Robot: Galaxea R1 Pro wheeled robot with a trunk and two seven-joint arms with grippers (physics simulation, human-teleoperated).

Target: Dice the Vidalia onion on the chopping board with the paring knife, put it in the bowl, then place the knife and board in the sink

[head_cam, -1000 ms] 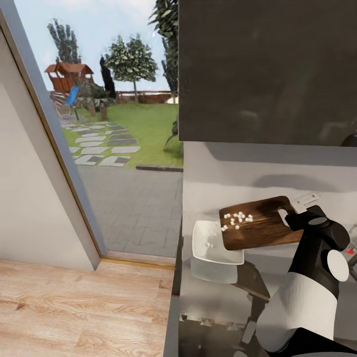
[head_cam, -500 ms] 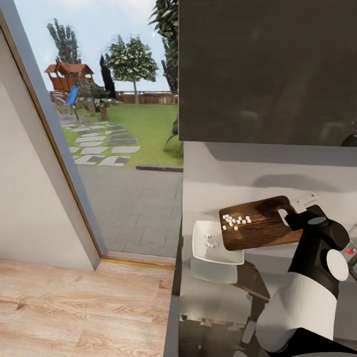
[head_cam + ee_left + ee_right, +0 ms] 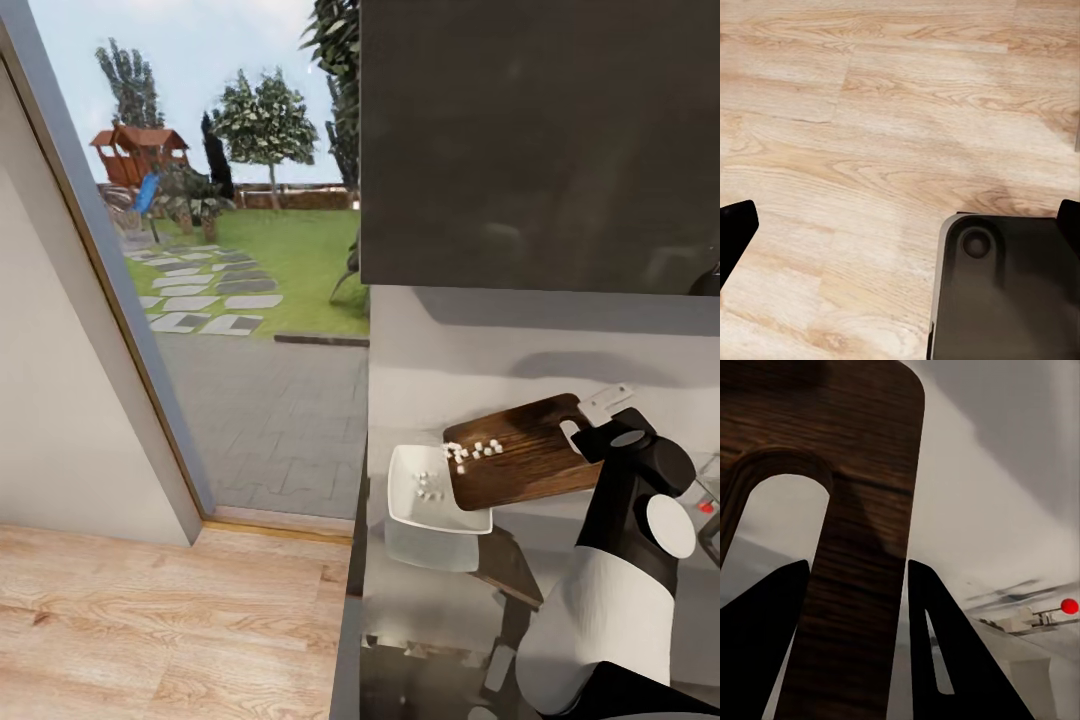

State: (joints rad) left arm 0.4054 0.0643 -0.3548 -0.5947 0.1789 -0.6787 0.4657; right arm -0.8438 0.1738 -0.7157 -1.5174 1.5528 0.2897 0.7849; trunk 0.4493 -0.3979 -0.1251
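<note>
The right gripper (image 3: 855, 637), clamped on the chopping board (image 3: 520, 452) by its handle end, held it tilted over the bowl (image 3: 420, 495) on the countertop (image 3: 420, 600); diced onion (image 3: 470, 451) lay on both. The left gripper (image 3: 900, 225) hung apart above wooden floor (image 3: 870, 112).

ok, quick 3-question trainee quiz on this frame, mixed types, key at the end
1. True or false: the chopping board lies flat on the countertop.
2. Where are the diced onion cubes? A) all on the board B) all in the bowl C) some on the board, some in the bowl
3. Fill in: the right gripper grips the board by the strip beside its ___ hole.

Key
1. False: it is held tilted above the bowl.
2. C
3. handle
</note>
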